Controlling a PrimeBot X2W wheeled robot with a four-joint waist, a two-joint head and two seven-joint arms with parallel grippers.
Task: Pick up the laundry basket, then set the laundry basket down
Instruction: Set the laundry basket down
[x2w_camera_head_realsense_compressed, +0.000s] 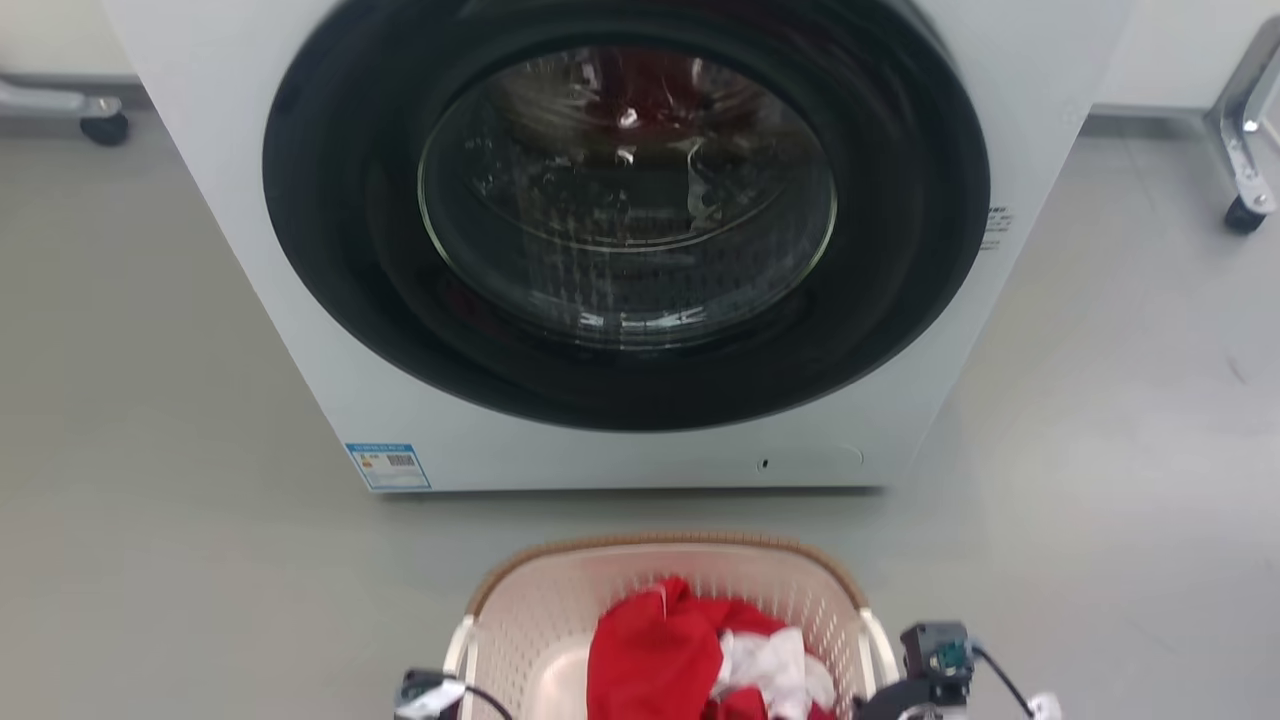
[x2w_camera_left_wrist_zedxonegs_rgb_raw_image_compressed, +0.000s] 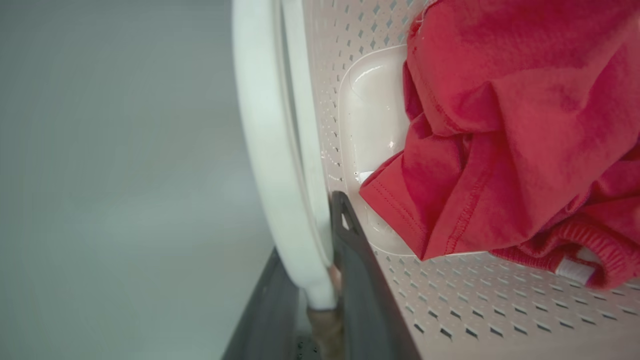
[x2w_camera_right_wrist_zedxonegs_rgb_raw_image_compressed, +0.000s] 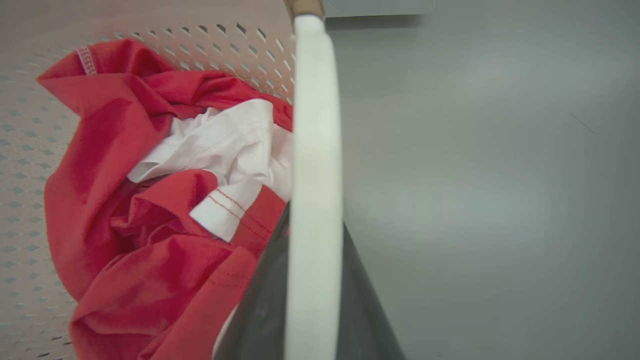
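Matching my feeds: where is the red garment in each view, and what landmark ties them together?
Head view: red garment at bottom centre, inside the laundry basket.
Left wrist view: red garment fills the upper right.
Right wrist view: red garment covers the left half, wrapped around a white cloth.
Shared landmark: the laundry basket's perforated cream wall, beside the garment in all three.

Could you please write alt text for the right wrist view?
The right gripper's two dark fingers clamp the basket's white handle, which runs up the middle of the view. Left of it, red and white clothes lie in the perforated cream basket; right of it is grey floor.
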